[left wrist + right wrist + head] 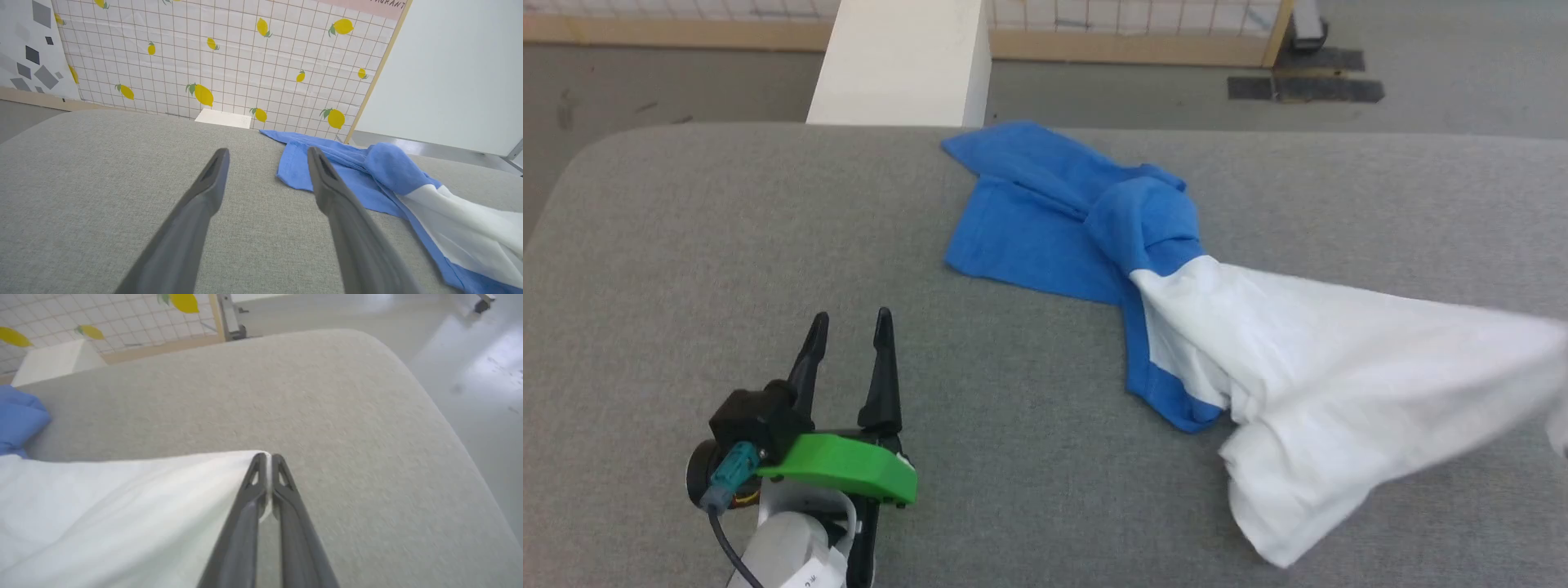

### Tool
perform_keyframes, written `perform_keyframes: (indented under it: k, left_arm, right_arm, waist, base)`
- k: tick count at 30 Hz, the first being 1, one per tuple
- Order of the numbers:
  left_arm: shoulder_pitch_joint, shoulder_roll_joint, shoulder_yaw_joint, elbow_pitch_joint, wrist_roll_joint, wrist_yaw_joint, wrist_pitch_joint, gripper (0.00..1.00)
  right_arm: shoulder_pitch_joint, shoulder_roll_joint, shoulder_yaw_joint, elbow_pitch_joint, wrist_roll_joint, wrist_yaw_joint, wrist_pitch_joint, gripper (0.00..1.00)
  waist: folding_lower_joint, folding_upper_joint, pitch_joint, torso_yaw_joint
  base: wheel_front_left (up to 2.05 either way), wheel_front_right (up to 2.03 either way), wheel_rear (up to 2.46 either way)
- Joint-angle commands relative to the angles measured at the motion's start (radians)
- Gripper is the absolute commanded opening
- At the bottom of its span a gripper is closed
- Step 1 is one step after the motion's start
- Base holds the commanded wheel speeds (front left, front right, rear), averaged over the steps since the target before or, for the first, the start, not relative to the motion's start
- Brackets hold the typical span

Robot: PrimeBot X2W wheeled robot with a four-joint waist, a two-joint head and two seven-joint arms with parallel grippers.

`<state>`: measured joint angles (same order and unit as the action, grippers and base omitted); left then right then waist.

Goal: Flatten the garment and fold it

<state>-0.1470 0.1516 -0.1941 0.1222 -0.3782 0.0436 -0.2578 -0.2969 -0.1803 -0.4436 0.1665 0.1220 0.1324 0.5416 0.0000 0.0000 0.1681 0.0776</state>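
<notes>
My main worry is the grip. The right claw point(268, 457) has its 2 fingers pressed together on only a thin bit of the white edge of the garment point(1258, 343). If I pull hard from that 1 point, the fabric could slide out. Nothing anchors the other end either. The blue sleeves lie bunched and crossed over each other near the far edge of the bench point(686, 245), close to a white block point(903, 61) behind it. A one-sided pull would probably drag that whole knot along rather than open it. The pull also heads toward the bench's rounded right end, so the white body could end up hanging over the side.

The shirt runs diagonally, with the blue part far and central and the white body stretching toward the right. There it looks lifted off the surface and blurred in the head view. A loose white fold sags near the front.

The left claw point(851, 315) sits at the near left, fingers spread and empty, pointing toward the far edge. It is well apart from the cloth in the head view, and in its own wrist view the right finger lines up with the nearest blue hem. Its tips are well clear of the bench. I would bring it onto the blue end before pulling further.
</notes>
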Motion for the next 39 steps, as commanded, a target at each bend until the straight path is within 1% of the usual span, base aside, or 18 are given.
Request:
perform_keyframes:
  k: [1,2,4,6,7,8,9,11,14,16,18,21,25,28,30,32,35,39]
  left_arm:
    - [0.015,-0.008,0.004,0.002,0.011,-0.004,-0.004,1.0]
    - [0.022,-0.01,0.005,0.004,0.011,-0.005,-0.004,1.0]
    - [0.034,-0.011,0.007,0.008,0.009,-0.003,-0.004,1.0]
    - [0.045,-0.012,0.012,0.009,0.006,0.001,-0.004,1.0]
    - [0.05,-0.013,0.013,0.01,0.004,0.002,-0.004,1.0]
    - [0.055,-0.013,0.014,0.012,0.002,0.003,-0.004,1.0]
    - [0.059,-0.014,0.015,0.014,0.0,0.004,-0.004,1.0]
    - [0.065,-0.015,0.015,0.018,-0.004,0.006,-0.004,1.0]
    - [0.07,-0.02,0.019,0.015,-0.016,0.012,-0.001,1.0]
    - [0.066,-0.029,0.025,0.005,-0.035,0.015,0.006,1.0]
    - [0.052,-0.036,0.021,-0.007,-0.054,0.014,0.037,1.0]
    - [-0.003,-0.049,-0.014,-0.027,-0.081,-0.005,0.116,1.0]
    - [-0.11,-0.072,-0.103,-0.01,-0.129,-0.018,0.338,1.0]
    - [-0.193,-0.084,-0.205,0.037,-0.152,-0.038,0.539,1.0]
    - [-0.233,-0.086,-0.269,0.084,-0.139,-0.043,0.647,1.0]
    - [-0.261,-0.086,-0.313,0.135,-0.124,-0.047,0.722,1.0]
    - [-0.288,-0.087,-0.342,0.204,-0.11,-0.038,0.775,1.0]
    - [-0.309,-0.092,-0.353,0.272,-0.113,-0.02,0.772,1.0]
  right_arm:
    - [0.076,0.033,-0.055,-0.026,-0.017,-0.002,0.019,0.0]
    - [0.133,0.057,-0.102,-0.047,-0.031,-0.002,0.041,0.0]
    - [0.224,0.095,-0.158,-0.071,-0.041,-0.002,0.074,0.0]
    - [0.288,0.118,-0.176,-0.078,-0.03,-0.002,0.093,0.0]
    - [0.304,0.123,-0.176,-0.075,-0.021,-0.002,0.088,0.06]
    - [0.317,0.127,-0.167,-0.071,-0.007,-0.002,0.074,0.75]
    - [0.321,0.128,-0.158,-0.067,0.009,-0.002,0.056,1.0]
    - [0.315,0.129,-0.134,-0.059,0.059,-0.002,-0.019,1.0]
    - [0.274,0.13,-0.124,-0.081,0.11,-0.002,-0.205,1.0]
    - [0.254,0.13,-0.118,-0.102,0.126,-0.002,-0.303,1.0]
    - [0.245,0.13,-0.106,-0.121,0.13,-0.002,-0.359,1.0]
    - [0.238,0.13,-0.085,-0.134,0.133,-0.002,-0.388,1.0]
    - [0.231,0.13,-0.051,-0.144,0.128,-0.002,-0.384,1.0]
    - [0.222,0.13,-0.025,-0.136,0.126,-0.002,-0.381,1.0]
    - [0.214,0.13,-0.008,-0.125,0.134,-0.002,-0.386,1.0]
    - [0.207,0.13,0.01,-0.113,0.143,-0.002,-0.391,1.0]
    - [0.199,0.13,0.031,-0.098,0.15,-0.002,-0.405,1.0]
    - [0.192,0.13,0.039,-0.079,0.147,-0.002,-0.422,1.0]
  waist:
    - [0.0,0.0,-0.063,-0.053]
    - [0.0,0.0,-0.071,-0.057]
    - [0.0,0.0,-0.083,-0.064]
    - [0.0,0.0,-0.088,-0.073]
    - [0.0,0.0,-0.089,-0.077]
    - [0.0,0.0,-0.092,-0.081]
    - [0.0,0.0,-0.093,-0.084]
    - [0.0,0.0,-0.096,-0.088]
    - [0.0,0.0,-0.102,-0.094]
    - [0.0,0.0,-0.104,-0.096]
    - [0.0,0.0,-0.099,-0.1]
    - [0.0,0.0,-0.088,-0.104]
    - [0.0,0.0,-0.056,-0.124]
    - [0.0,0.0,-0.026,-0.147]
    - [0.0,0.0,-0.005,-0.167]
    - [0.0,0.0,0.013,-0.188]
    - [0.0,0.0,0.037,-0.213]
    - [0.0,0.0,0.056,-0.23]
  base:
    - [0.0,0.0,0.0]
    - [0.0,0.0,0.0]
    - [0.0,0.0,0.0]
    - [0.0,0.0,0.0]
    - [0.0,0.0,0.0]
    - [0.0,0.0,0.0]
    - [0.0,0.0,0.0]
    - [0.0,0.0,0.0]
    - [0.0,0.0,0.0]
    - [0.0,0.0,0.0]
    - [0.0,0.0,0.0]
    - [0.0,0.0,0.0]
    - [0.0,0.0,0.0]
    - [0.0,0.0,0.0]
    - [0.0,0.0,0.0]
    - [0.0,0.0,0.0]
    - [0.0,0.0,0.0]
    - [0.0,0.0,0.0]
